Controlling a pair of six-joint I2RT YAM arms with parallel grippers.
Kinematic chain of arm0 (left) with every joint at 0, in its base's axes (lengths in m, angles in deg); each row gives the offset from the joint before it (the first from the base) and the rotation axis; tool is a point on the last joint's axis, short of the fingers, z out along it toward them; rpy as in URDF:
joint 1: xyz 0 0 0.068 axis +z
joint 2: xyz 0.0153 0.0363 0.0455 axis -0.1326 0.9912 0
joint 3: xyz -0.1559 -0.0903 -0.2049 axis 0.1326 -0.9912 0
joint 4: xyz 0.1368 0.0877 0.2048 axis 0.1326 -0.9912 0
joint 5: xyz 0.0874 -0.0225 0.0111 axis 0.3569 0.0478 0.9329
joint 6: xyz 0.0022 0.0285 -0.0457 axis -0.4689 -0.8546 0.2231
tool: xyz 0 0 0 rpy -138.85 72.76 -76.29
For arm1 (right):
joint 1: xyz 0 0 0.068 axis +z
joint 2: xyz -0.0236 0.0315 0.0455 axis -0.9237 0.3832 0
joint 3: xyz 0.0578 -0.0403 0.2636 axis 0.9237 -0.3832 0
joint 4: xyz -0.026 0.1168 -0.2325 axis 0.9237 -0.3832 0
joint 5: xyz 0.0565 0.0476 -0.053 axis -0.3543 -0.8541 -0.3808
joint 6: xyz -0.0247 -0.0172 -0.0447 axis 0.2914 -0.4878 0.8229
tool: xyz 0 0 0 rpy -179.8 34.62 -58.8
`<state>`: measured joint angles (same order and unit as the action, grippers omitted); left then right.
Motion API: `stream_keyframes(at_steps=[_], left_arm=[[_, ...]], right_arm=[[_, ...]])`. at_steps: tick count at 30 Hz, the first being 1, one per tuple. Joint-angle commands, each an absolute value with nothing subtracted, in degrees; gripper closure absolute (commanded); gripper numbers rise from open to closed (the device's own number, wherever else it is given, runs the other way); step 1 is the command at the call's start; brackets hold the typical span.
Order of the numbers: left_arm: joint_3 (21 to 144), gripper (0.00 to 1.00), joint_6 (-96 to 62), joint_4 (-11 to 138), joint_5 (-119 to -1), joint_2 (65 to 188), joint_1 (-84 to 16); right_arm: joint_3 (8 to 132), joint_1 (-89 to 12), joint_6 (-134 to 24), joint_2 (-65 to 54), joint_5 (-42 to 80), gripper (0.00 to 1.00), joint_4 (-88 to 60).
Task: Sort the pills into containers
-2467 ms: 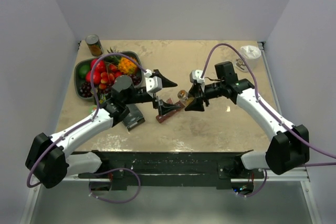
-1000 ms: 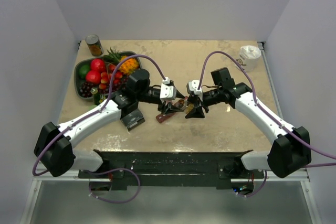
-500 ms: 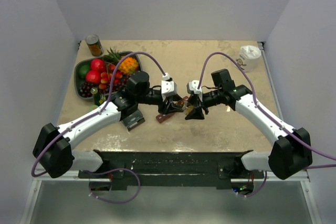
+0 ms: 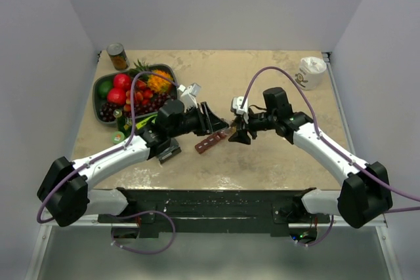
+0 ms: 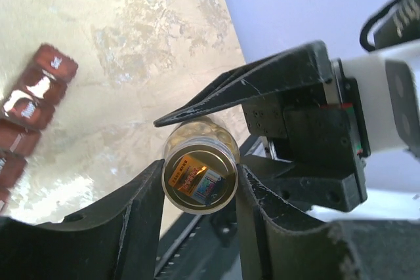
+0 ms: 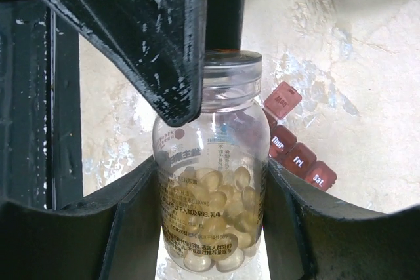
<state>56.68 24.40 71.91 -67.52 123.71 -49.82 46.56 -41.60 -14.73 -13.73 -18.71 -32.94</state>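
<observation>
Gripping the pills (image 6: 213,224) bottle (image 6: 209,155): right claw (image 6: 210,168) on body, left claw (image 5: 200,176) on cap (image 6: 225,78).

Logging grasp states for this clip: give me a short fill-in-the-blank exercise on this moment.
1. The right gripper grips the clear pill bottle around its ____.
2. The left gripper clamps the bottle's ____.
3. The dark red organizer is held by ____ gripper.
Missing words: body; cap; neither.

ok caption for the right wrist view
Capped pill bottle held in the right gripper, left gripper clamping its cap, red organizer behind
</observation>
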Motion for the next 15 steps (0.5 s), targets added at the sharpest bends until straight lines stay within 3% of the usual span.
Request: stream_keyframes(at_steps=[1,2,4,5,11,15], left_arm=[[57.59,0.74,38.24,71.21,-64.54,122.63,-49.81],[57.59,0.65,37.45,71.12,-64.54,122.37,-49.72],[57.07,0.55,35.08,71.29,-64.28,121.32,-49.55],[56.72,0.42,34.28,71.81,-64.28,120.70,-49.11],[52.23,0.03,26.38,76.82,-67.96,115.96,-46.21],[51.08,0.01,15.67,74.49,-69.74,111.92,-45.06]], right_arm=[[45.79,-43.30,-16.04,-15.00,-14.18,1.00,-29.30],[45.53,-43.30,-16.04,-15.09,-14.26,1.00,-29.21],[45.35,-43.65,-16.04,-15.36,-14.79,1.00,-29.13],[45.18,-43.74,-15.86,-15.36,-15.14,1.00,-29.21],[45.09,-43.91,-15.07,-15.62,-17.34,1.00,-29.83],[45.26,-44.09,-13.67,-15.71,-18.83,1.00,-31.14]])
